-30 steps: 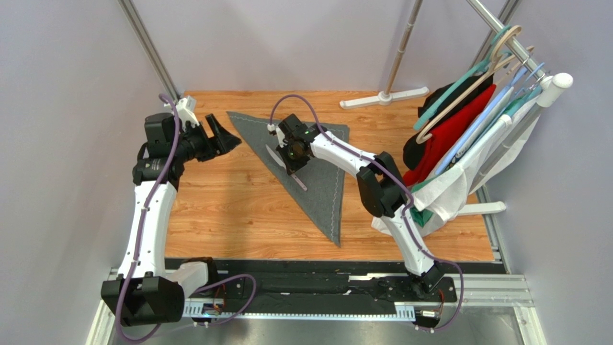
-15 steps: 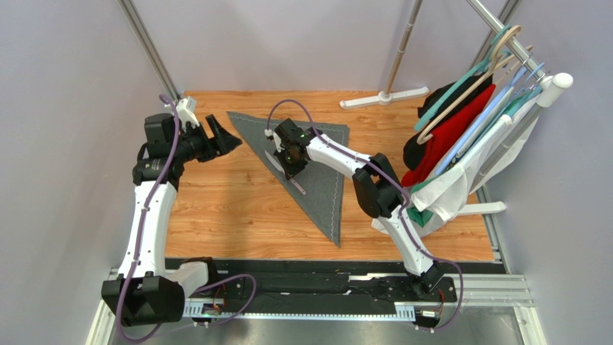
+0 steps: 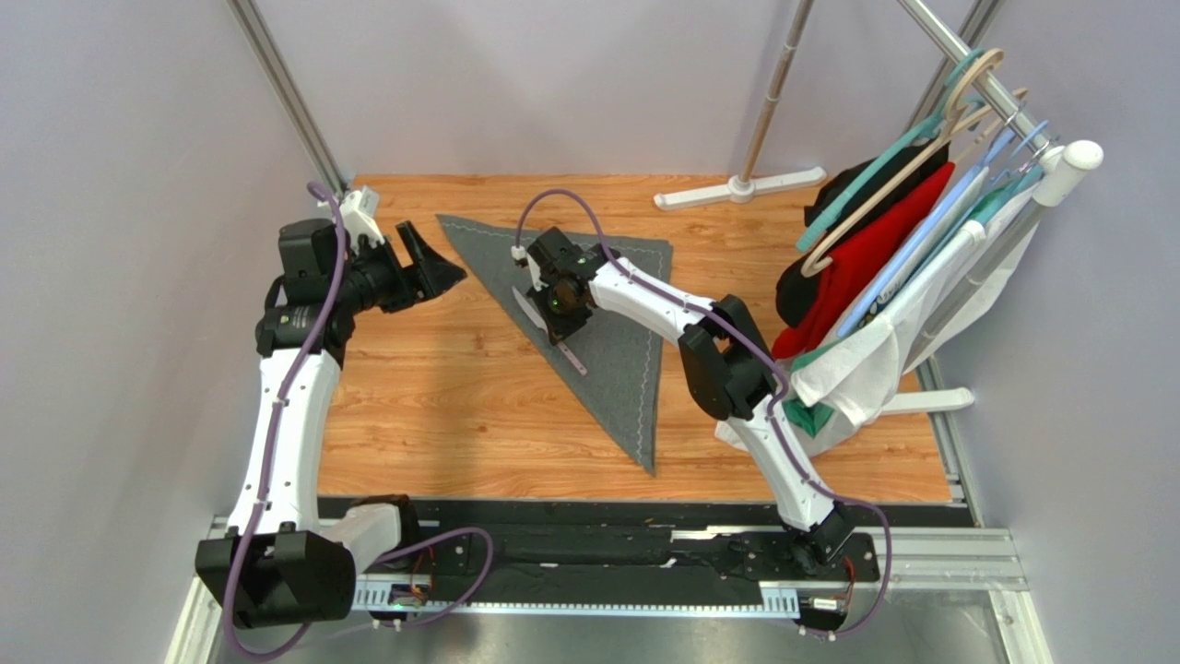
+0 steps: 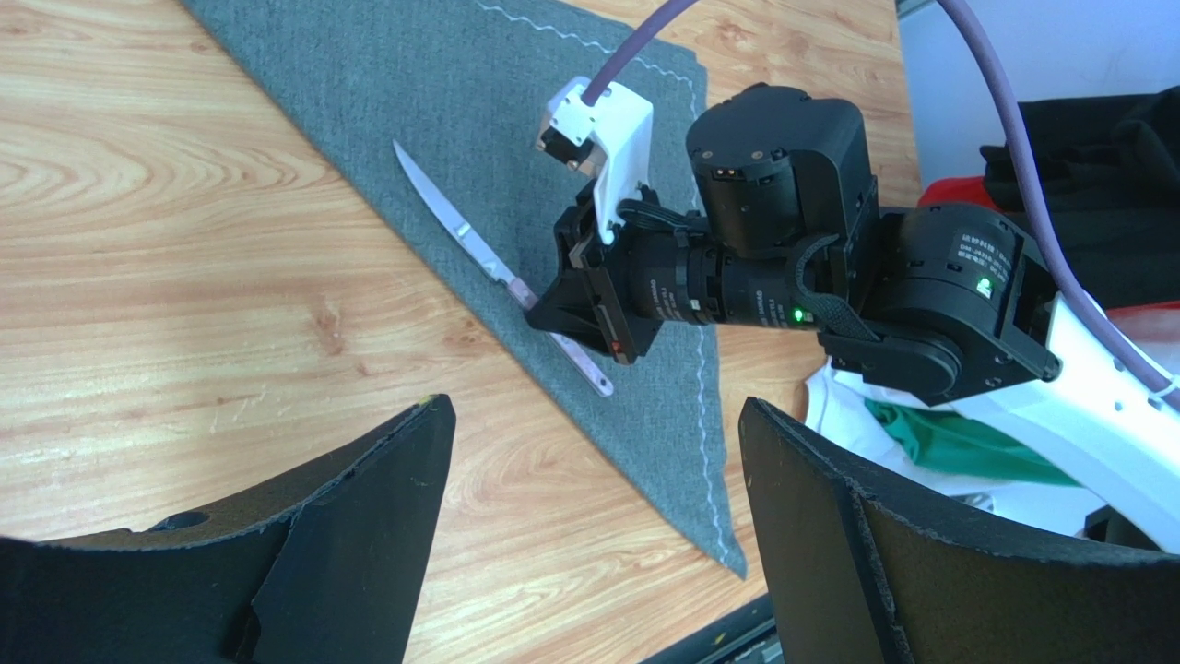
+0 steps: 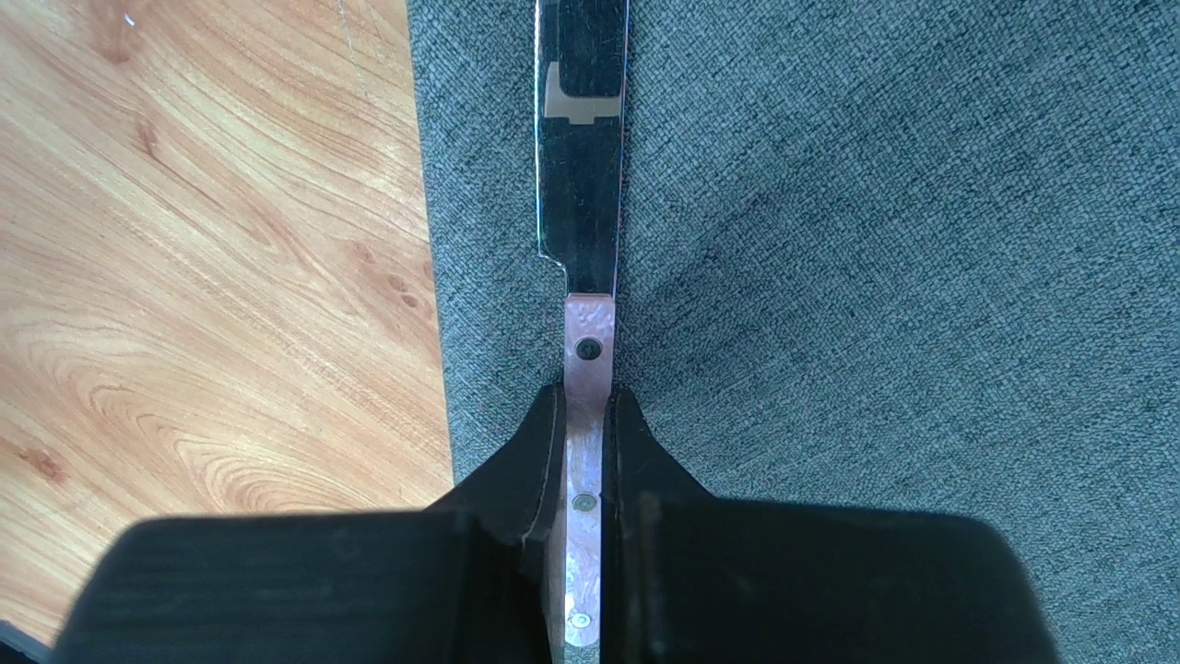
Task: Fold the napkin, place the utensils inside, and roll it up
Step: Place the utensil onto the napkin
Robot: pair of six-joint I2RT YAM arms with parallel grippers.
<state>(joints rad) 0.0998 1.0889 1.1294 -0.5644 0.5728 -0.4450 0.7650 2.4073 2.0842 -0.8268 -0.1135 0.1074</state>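
Note:
The dark grey napkin (image 3: pixel 626 371) lies on the wooden table folded into a triangle, its long folded edge facing left. One utensil, a knife (image 5: pixel 583 166) with a pale pink handle and a shiny silver blade, lies along that folded edge. My right gripper (image 5: pixel 589 404) is shut on the knife's handle, low over the napkin (image 5: pixel 859 249). In the top view the knife (image 3: pixel 575 360) sticks out below the right gripper (image 3: pixel 561 310). My left gripper (image 3: pixel 438 269) hovers open and empty left of the napkin; its wrist view looks across at the right gripper (image 4: pixel 593 321) and the knife (image 4: pixel 446 210).
A clothes rack with red and black garments on hangers (image 3: pixel 866 256) and a white cloth (image 3: pixel 873 371) crowds the table's right side. A white stand base (image 3: pixel 741 187) lies at the back edge. Bare wood shows left of and in front of the napkin.
The right gripper has shifted slightly left with the knife in it. The left arm has not moved.

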